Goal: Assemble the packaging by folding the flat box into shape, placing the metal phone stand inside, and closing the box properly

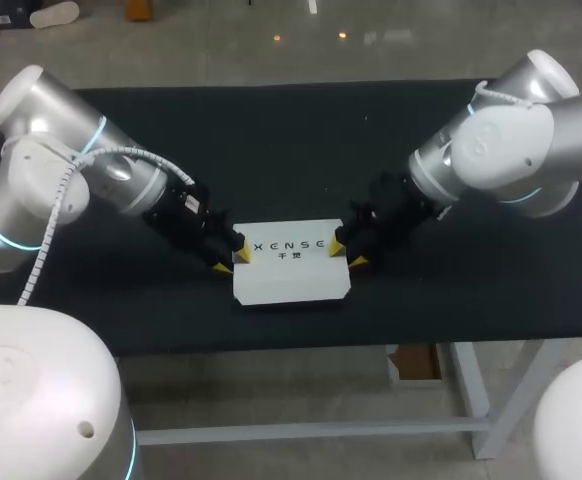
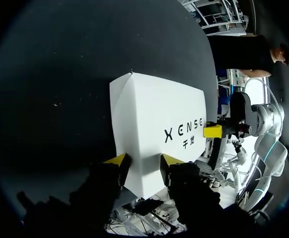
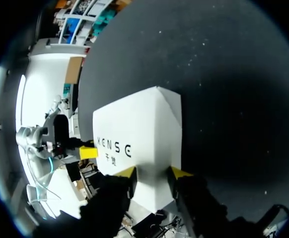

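Note:
A white box (image 1: 291,272) with dark lettering on its top is held just above the black table (image 1: 271,140), near the front edge. My left gripper (image 1: 231,261) is at the box's left end and my right gripper (image 1: 347,254) at its right end. In the left wrist view the box (image 2: 154,114) runs ahead of the left gripper (image 2: 144,159), and its near end fills the gap between both yellow tips. The right wrist view shows the same: the box (image 3: 139,129) has its end held between the right gripper's (image 3: 152,172) tips. No metal phone stand is visible.
The black tabletop stretches bare behind and to both sides of the box. The table's front edge (image 1: 301,345) is close to the box. Each wrist view shows the other arm's yellow fingertip (image 2: 211,131) (image 3: 88,152) at the box's far end.

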Robot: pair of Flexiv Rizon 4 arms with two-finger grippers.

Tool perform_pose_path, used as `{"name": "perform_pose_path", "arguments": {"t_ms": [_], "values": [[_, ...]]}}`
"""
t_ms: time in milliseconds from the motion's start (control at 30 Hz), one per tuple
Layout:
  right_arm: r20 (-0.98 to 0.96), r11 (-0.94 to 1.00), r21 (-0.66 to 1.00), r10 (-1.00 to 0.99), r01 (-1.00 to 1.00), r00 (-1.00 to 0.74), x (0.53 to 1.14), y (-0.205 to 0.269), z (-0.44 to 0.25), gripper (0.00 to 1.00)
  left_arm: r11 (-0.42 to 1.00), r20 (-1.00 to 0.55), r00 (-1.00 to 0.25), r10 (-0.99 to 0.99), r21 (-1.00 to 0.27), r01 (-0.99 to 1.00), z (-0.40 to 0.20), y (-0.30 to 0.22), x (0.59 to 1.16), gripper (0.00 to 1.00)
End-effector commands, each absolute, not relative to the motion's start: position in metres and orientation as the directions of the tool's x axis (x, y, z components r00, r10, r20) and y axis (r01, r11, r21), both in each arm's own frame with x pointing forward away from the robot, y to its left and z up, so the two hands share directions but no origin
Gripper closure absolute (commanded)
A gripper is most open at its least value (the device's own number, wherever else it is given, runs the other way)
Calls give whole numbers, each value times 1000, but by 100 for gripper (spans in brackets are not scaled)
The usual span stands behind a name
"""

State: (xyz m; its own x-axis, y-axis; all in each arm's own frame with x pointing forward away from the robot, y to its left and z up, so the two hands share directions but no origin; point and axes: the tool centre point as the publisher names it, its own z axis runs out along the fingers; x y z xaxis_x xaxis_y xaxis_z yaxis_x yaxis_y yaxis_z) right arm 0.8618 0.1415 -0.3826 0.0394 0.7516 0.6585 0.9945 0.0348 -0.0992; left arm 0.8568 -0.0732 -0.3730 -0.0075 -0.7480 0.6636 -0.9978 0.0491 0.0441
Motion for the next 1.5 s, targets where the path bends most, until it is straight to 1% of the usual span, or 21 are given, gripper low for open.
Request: {"name": "perform_pose_path", "arguments": {"t_ms": [33,167,700,833,1500], "values": [[665,52,-116,746,992,38,865,157,-380,57,54,662,-5,-750,54,-997,-371,-91,858,57],[666,58,-137,745,989,49,867,157,-381,57,55,662,1,-749,64,-996,-368,-91,858,59],[673,63,-191,734,980,84,872,156,-380,58,62,657,23,-754,107,-992,-362,-92,858,59],[673,63,-199,734,978,90,873,156,-377,58,60,653,32,-756,119,-991,-360,-92,858,60],[680,67,-253,722,965,128,877,158,-372,63,74,663,61,-746,174,-982,-356,-88,862,60]]}}
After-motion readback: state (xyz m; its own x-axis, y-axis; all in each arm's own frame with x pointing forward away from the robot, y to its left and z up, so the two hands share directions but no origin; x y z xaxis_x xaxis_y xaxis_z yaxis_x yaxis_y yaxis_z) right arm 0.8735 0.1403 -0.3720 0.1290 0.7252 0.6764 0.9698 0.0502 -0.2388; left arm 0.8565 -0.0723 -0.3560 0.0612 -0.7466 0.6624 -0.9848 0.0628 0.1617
